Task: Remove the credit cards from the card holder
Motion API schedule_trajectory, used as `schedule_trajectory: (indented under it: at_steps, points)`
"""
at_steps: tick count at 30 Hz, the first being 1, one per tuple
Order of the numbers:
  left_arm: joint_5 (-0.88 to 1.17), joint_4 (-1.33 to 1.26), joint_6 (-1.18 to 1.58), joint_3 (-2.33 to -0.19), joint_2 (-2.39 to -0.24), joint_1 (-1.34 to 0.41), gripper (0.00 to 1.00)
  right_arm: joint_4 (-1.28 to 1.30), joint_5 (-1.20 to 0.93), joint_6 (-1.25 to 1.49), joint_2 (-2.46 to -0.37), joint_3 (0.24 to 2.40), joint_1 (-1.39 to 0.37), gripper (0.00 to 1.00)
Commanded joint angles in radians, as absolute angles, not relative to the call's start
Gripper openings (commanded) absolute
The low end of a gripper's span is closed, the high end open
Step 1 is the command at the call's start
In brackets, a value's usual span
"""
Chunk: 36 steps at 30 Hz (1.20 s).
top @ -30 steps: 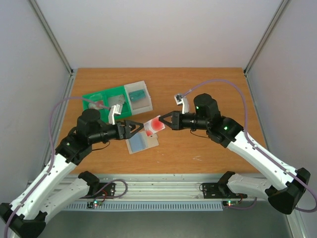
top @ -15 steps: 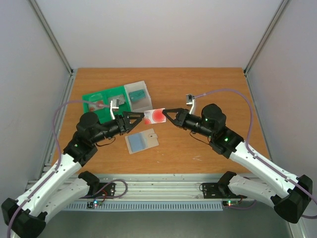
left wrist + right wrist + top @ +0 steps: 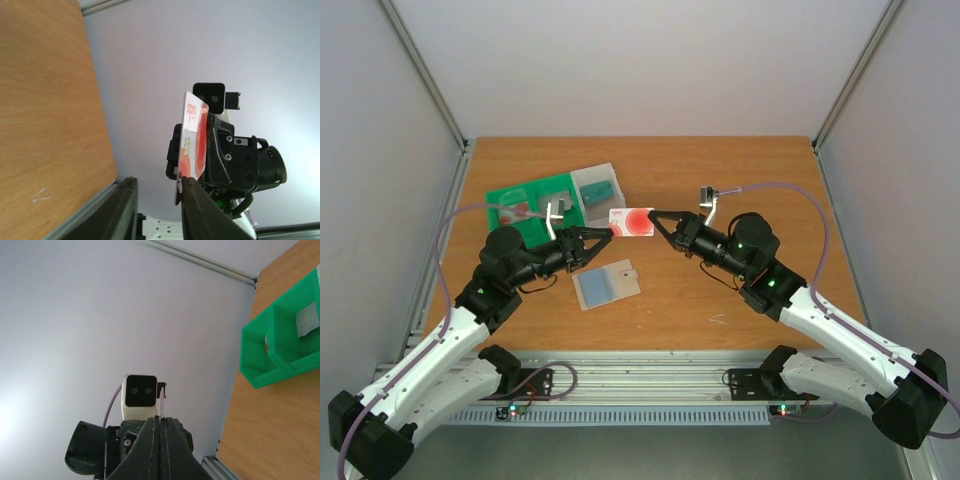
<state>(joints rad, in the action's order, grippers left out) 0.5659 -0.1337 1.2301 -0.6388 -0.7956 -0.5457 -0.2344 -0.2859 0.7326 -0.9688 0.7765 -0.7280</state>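
On the wooden table [image 3: 740, 170], the green-and-white tray [image 3: 500, 198] sits at the upper left with a teal card [image 3: 601, 188] in its pale compartment. The pale blue-grey card holder [image 3: 607, 285] lies flat just left of and below the frame's centre, apart from both grippers. Above it, a white card with red print [image 3: 632, 221] hangs between the grippers: the right gripper [image 3: 656, 214] pinches its right end tight, while the left gripper [image 3: 608, 234] has its fingers slightly apart, with the card's left end against one of them.
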Motion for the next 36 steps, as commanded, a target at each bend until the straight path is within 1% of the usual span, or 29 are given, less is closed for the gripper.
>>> schedule_trajectory:
  at_steps: [1,3,6,11,14,16,18,20,22,23,26,27,32,36]
  points:
    - [0.572,-0.206,1.232,-0.639,-0.794,-0.551,0.23,-0.31,-0.274,0.767,-0.983,0.762,-0.726,0.01]
    - [0.571,-0.205,1.232,-0.639,-0.796,-0.551,0.16,-0.313,-0.277,0.771,-0.985,0.758,-0.727,0.01]
    - [0.574,-0.206,1.23,-0.643,-0.8,-0.551,0.01,-0.316,-0.277,0.771,-0.988,0.755,-0.727,0.01]
    - [0.576,-0.2,1.219,-0.649,-0.801,-0.551,0.0,-0.313,-0.286,0.768,-0.997,0.751,-0.726,0.02]
    - [0.568,-0.196,1.203,-0.646,-0.795,-0.551,0.0,-0.305,-0.285,0.77,-0.993,0.742,-0.727,0.08]
    - [0.556,-0.176,1.194,-0.645,-0.79,-0.551,0.01,-0.287,-0.282,0.76,-0.983,0.739,-0.726,0.15]
    - [0.54,-0.139,1.178,-0.653,-0.793,-0.551,0.0,-0.257,-0.282,0.736,-0.968,0.736,-0.726,0.25]
    - [0.52,-0.082,1.134,-0.673,-0.801,-0.551,0.01,-0.22,-0.288,0.67,-0.949,0.736,-0.726,0.38]
    - [0.51,-0.053,1.096,-0.69,-0.814,-0.548,0.01,-0.133,-0.278,0.591,-0.92,0.745,-0.726,0.57]
    - [0.506,-0.034,1.071,-0.701,-0.825,-0.547,0.0,-0.086,-0.266,0.558,-0.904,0.75,-0.726,0.68]
    - [0.504,0.011,1.023,-0.74,-0.858,-0.533,0.01,0.023,-0.246,0.486,-0.863,0.756,-0.726,0.93]
    - [0.504,0.044,1.011,-0.753,-0.868,-0.524,0.0,0.056,-0.246,0.461,-0.851,0.758,-0.727,0.98]
    - [0.528,0.148,0.942,-0.832,-0.9,-0.436,0.0,0.186,-0.229,0.372,-0.797,0.767,-0.726,0.99]
    - [0.577,0.19,0.912,-0.864,-0.924,-0.308,0.0,0.234,-0.228,0.342,-0.772,0.763,-0.726,0.99]
